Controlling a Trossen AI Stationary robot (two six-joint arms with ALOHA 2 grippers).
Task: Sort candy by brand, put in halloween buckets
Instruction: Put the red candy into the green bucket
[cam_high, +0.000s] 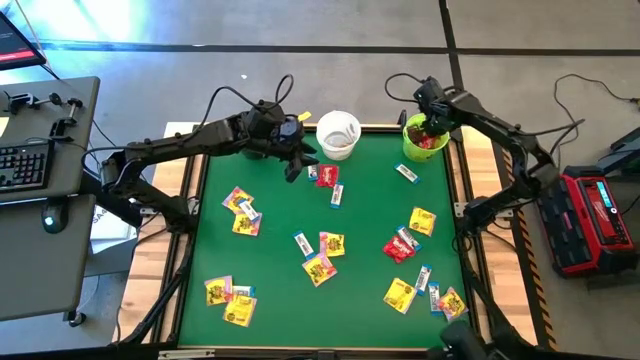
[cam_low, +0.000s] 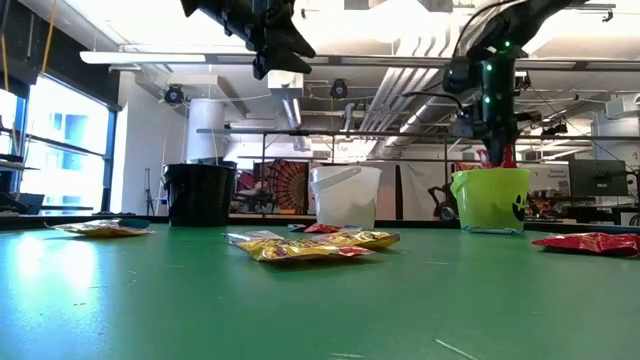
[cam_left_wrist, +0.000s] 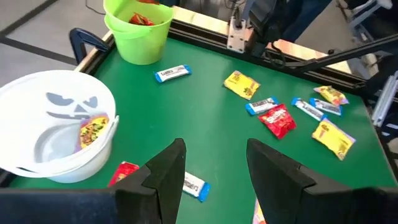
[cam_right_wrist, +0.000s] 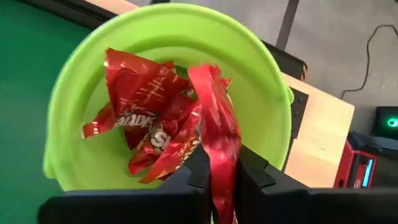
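- Red candy packet (cam_right_wrist: 217, 143) pinched tight in the right gripper (cam_right_wrist: 219, 171), right over the lime green bucket (cam_right_wrist: 93, 81).
- More red packets (cam_right_wrist: 146, 112) inside that bucket, seen best from the right wrist.
- One yellow packet (cam_left_wrist: 93, 129) inside the white bucket (cam_left_wrist: 37, 99), seen only from the left wrist.
- Left gripper (cam_left_wrist: 214, 165) up high by the white bucket, fingers apart, holding nothing.
- Black bucket (cam_low: 199, 193) seen from the low view, left of the white one.
- Lots of candy (cam_high: 320, 268) spread over the green table (cam_high: 300, 300).
- Bright ceiling lights (cam_low: 180, 57) behind.
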